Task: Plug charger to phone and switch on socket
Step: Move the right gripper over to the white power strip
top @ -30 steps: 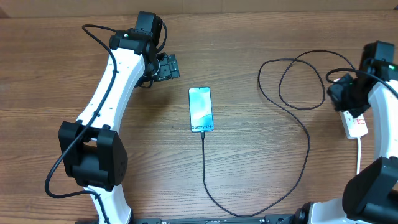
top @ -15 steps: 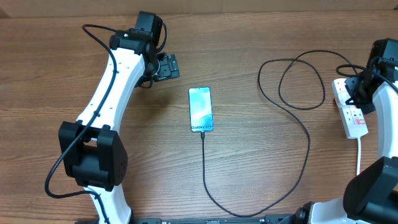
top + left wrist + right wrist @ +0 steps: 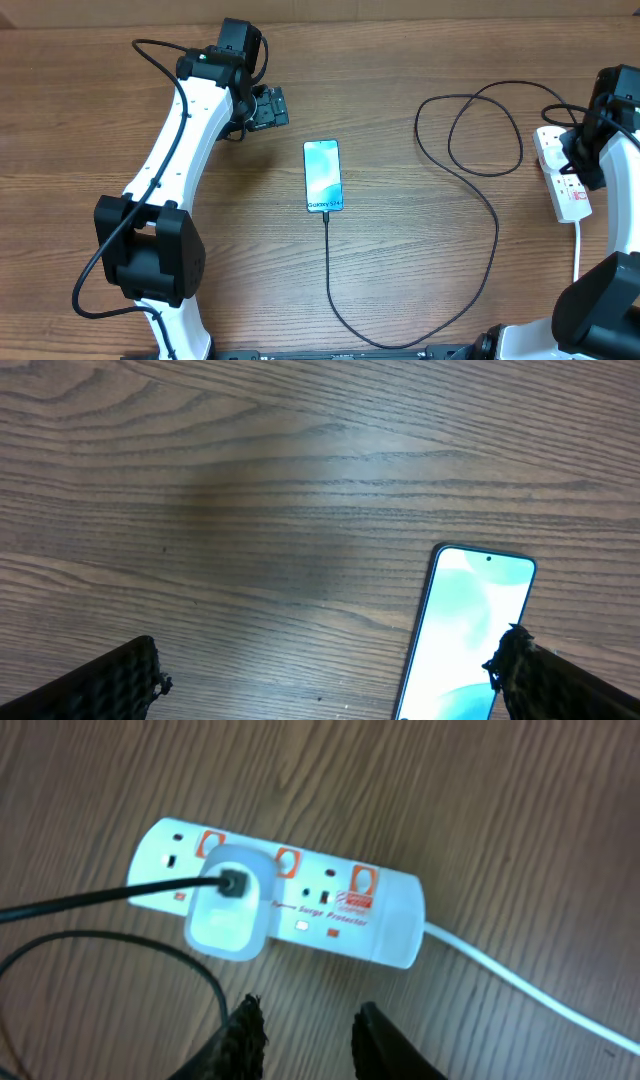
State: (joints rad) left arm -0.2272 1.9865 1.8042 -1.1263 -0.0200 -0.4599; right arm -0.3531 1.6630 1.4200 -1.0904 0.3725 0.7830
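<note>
Change, right side: a second ago the right tool (image 3: 305, 1030) hung closed above the white elongated power strip with red-framed switches (image 3: 562, 180), hiding its far end. It has since moved to the right, and its fingers have parted. The strip's far end now shows in the overhead view.

Meaning, as a judgement: that shows no press on a switch, so the switching step may or may not be done. The pictures do not show whether the switch by the plug is actually on.

Phone end: the slim rectangular smartphone with the blue-teal screen (image 3: 322, 176) lies flat mid-desk. The long thin black charger cable (image 3: 497, 230) meets its near end, runs toward the robot, then loops far out to the phone's right to a white plug block (image 3: 228, 905) seated in the strip. The connector looks seated. Phone and cable have not moved.

Right tool now: partly spread, nothing between the fingers, touching nothing. It hangs just above the strip, well to the right of the phone.

Left tool (image 3: 270, 108): spread wide, empty, just left of the phone's far end, above the brown wood-grain desk (image 3: 420, 280). Unmoved.
</note>
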